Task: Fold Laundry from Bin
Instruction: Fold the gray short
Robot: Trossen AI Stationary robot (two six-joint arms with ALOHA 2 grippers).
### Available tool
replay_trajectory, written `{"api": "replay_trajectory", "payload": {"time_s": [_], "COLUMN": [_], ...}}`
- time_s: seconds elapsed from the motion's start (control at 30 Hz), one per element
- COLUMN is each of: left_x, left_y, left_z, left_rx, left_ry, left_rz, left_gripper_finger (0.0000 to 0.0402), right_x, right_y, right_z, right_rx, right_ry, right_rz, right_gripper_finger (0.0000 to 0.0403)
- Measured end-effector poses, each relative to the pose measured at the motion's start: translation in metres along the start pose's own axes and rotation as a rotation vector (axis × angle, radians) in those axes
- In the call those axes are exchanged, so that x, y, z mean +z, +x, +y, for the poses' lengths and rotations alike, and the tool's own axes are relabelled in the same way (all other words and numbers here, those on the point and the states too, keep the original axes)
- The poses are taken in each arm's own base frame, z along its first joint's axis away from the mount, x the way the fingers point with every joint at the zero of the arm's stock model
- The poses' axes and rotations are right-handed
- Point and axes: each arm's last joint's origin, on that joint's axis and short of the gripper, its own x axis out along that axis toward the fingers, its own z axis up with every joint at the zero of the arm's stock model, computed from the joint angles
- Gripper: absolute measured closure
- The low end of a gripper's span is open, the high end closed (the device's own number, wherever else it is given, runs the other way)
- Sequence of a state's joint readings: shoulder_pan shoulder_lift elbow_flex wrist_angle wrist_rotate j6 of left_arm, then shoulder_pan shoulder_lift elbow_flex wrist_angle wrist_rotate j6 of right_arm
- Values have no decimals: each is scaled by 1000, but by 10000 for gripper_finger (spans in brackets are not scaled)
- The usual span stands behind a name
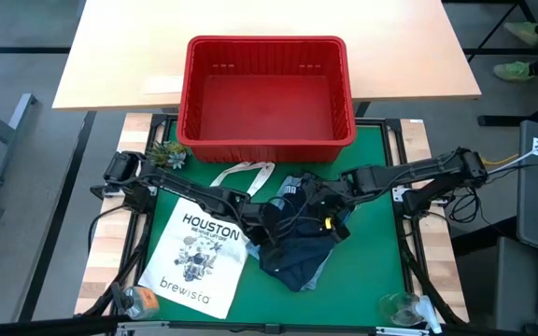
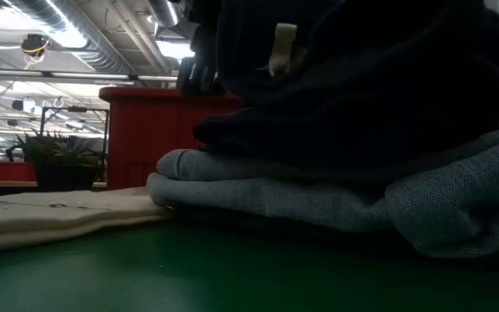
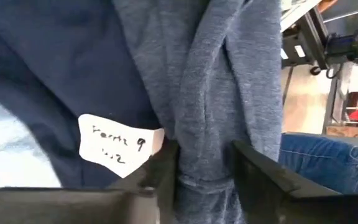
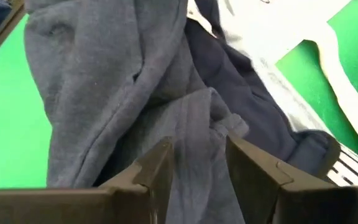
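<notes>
both grippers, left gripper and right gripper, are part open over folds of the grey-blue garment just in front of the red bin (empty); your risk: fabric slipping, dragging the tote bag.

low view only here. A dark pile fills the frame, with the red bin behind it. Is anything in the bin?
Observer: From above, the bin shows only its bare red floor. No garment is inside.
Operator: Where are the grippers?
Observer: Both are over the laundry pile in the middle of the green mat. The left gripper comes in from the left and the right gripper from the right.
Operator: Are they holding anything?
Observer: Not yet. Each wrist view shows grey-blue fabric beyond that arm's own parted fingers.
</notes>
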State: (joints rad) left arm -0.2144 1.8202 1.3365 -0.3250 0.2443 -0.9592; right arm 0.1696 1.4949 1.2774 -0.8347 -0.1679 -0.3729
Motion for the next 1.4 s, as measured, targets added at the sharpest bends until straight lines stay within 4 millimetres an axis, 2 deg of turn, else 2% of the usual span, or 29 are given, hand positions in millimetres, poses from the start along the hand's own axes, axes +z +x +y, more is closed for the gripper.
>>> {"api": "replay_trajectory", "payload": {"time_s": [0.17,0.3,0.43,0.63,0.83,1.07,1.4], "left_x": [-2,-6,-10,-15,-23,-32,-31], "left_y": [1,2,3,5,6,7,7], "left_z": [-5,-8,-12,-20,-39,-48,-49], "left_rx": [-26,-35,-34,-75,-194,-174,-152], "left_ry": [15,26,38,62,114,163,259], "left_rz": [-8,-8,-16,-27,-70,-164,-199], "left_gripper_finger": [320,362,392,387,391,369,315], "right_x": [0,-1,-2,-4,-15,-27,-28], "right_y": [19,25,24,14,-7,-17,-16], "right_z": [-1,0,0,-1,2,1,3], "right_rx": [96,160,130,4,-131,-352,-284], "right_ry": [14,59,74,97,192,281,288], "right_rz": [25,36,54,89,173,303,306], "right_gripper_finger": [253,255,288,391,369,397,380]}}
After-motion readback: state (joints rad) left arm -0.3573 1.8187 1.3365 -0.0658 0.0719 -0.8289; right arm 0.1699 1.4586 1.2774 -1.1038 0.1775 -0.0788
